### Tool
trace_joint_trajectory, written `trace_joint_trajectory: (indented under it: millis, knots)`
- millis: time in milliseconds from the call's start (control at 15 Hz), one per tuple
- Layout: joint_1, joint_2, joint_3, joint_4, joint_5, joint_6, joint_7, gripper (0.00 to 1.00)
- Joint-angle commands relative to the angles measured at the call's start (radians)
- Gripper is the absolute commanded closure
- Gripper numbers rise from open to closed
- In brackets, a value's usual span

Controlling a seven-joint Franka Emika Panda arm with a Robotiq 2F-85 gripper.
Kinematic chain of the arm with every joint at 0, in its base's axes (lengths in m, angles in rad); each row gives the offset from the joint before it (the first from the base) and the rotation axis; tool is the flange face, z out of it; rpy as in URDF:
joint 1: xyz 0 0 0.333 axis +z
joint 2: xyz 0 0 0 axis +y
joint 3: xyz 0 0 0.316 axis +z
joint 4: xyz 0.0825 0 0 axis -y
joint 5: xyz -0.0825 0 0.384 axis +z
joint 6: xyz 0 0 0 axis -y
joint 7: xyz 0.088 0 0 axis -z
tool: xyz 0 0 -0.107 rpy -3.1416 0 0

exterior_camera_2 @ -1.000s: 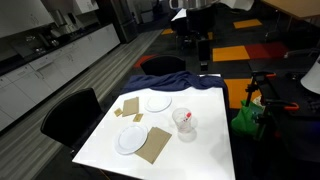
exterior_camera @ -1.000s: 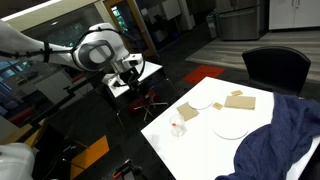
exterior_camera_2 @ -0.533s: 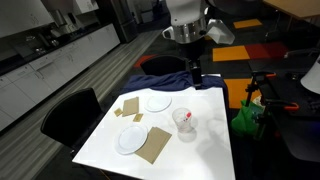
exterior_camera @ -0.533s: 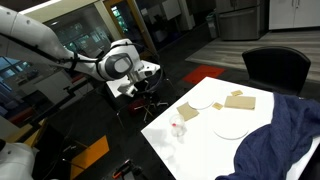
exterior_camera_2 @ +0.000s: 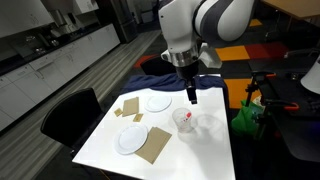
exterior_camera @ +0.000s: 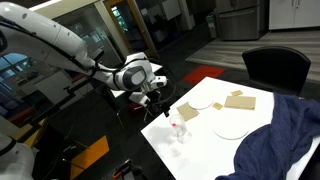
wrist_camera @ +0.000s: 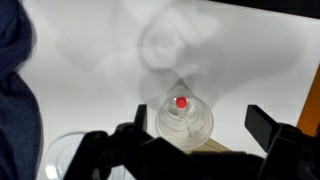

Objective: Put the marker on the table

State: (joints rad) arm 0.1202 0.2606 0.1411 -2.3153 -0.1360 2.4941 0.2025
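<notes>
The red marker (wrist_camera: 181, 102) stands upright inside a small clear cup (wrist_camera: 185, 122) on the white table (wrist_camera: 230, 60). In the wrist view I look straight down into the cup and see the marker's red tip. My gripper (wrist_camera: 200, 125) is open, its two dark fingers either side of the cup and above it. In both exterior views the cup (exterior_camera_2: 184, 122) (exterior_camera: 177, 130) with the marker stands near the table's edge, and my gripper (exterior_camera_2: 190, 95) (exterior_camera: 163, 107) hovers just above it.
White plates (exterior_camera_2: 158, 102) (exterior_camera_2: 131, 139), tan card pieces (exterior_camera_2: 155, 144) (exterior_camera_2: 127, 108) and a dark blue cloth (exterior_camera: 280, 140) lie on the table. A black chair (exterior_camera_2: 70, 115) stands at one side, another (exterior_camera: 275, 68) at the far side. A smaller white table (exterior_camera: 137, 82) stands further back.
My arm has come down over the cup. The cup and marker have not moved.
</notes>
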Motion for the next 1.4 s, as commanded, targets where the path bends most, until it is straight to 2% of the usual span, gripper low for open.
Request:
trace_joint_trajectory:
  millis: [0,600,800,867,933,1067,1133,1200,1267,1333]
  knots:
    - [0.022,0.017,-0.024,0.006,0.010,0.007,-0.011,0.00]
    - [0.023,0.065,-0.031,0.030,0.010,0.028,-0.021,0.00]
    - [0.020,0.093,-0.033,0.053,0.017,0.029,-0.029,0.26]
    - [0.017,0.101,-0.032,0.059,0.022,0.036,-0.035,0.30]
    - [0.017,0.109,-0.033,0.065,0.025,0.038,-0.036,0.41]
    - [0.016,0.130,-0.035,0.082,0.025,0.046,-0.042,0.40]
    - [0.017,0.142,-0.037,0.090,0.023,0.050,-0.043,0.46]
    - [0.013,0.156,-0.034,0.102,0.030,0.053,-0.055,0.43]
    - [0.011,0.170,-0.033,0.113,0.034,0.055,-0.067,0.47]
    - [0.008,0.186,-0.031,0.124,0.041,0.057,-0.080,0.46]
